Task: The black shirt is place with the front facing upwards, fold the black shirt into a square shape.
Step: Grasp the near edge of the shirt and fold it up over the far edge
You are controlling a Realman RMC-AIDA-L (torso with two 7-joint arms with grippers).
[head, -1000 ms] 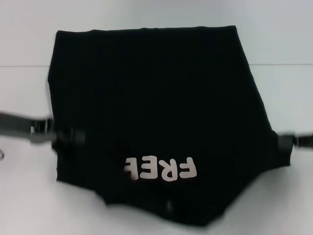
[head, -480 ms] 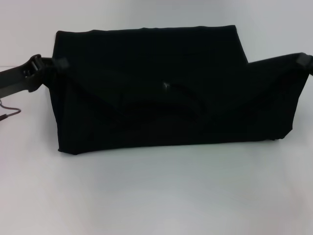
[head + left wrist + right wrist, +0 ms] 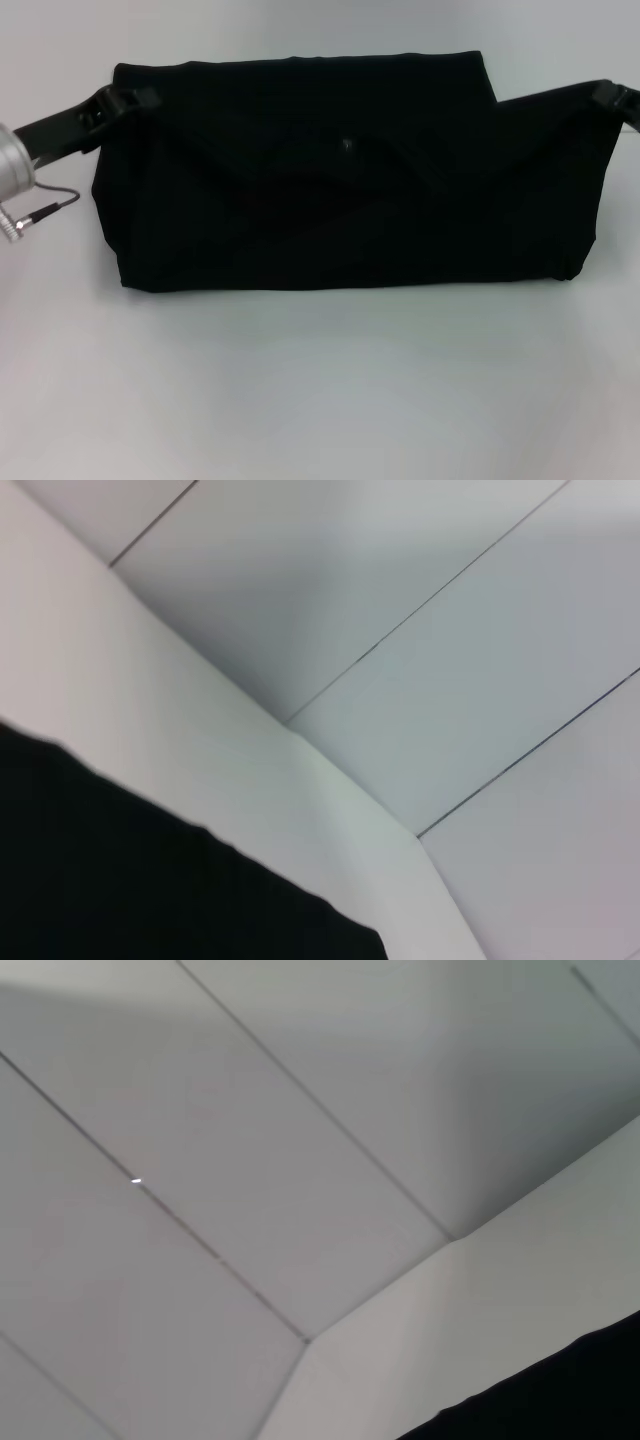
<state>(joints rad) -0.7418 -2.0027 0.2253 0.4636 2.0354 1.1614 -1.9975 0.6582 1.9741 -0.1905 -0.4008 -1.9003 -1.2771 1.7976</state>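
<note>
**Near corners carried over, fold at risk of skewing**

The table (image 3: 320, 400) is a plain pale surface, bare along its near half in the head view. Across its far half lies the black shirt (image 3: 340, 190), doubled into a wide dark band with the printed side turned under, so no lettering shows. Its near edge runs fairly straight from left to right, but the right end flares out past the layer beneath, rising to a peak at the far right corner.

The left gripper (image 3: 122, 100) sits at the far left corner of the band and the right gripper (image 3: 612, 96) at the far right corner, each looking pinched onto a corner of cloth. I judge both jaws closed on the shirt, though the fingers are dark against dark fabric and hard to separate.

The main risk is unevenness. The right corner is held well outside the lower layer while the left one sits about over it, so releasing now would likely leave a lopsided trapezoid, not a square. If one side lets go sooner, the free corner may flop back and undo the fold. Pulling the corners apart too hard could drag the whole shirt across the table or wrinkle the middle, where a slack crease already shows.
</note>
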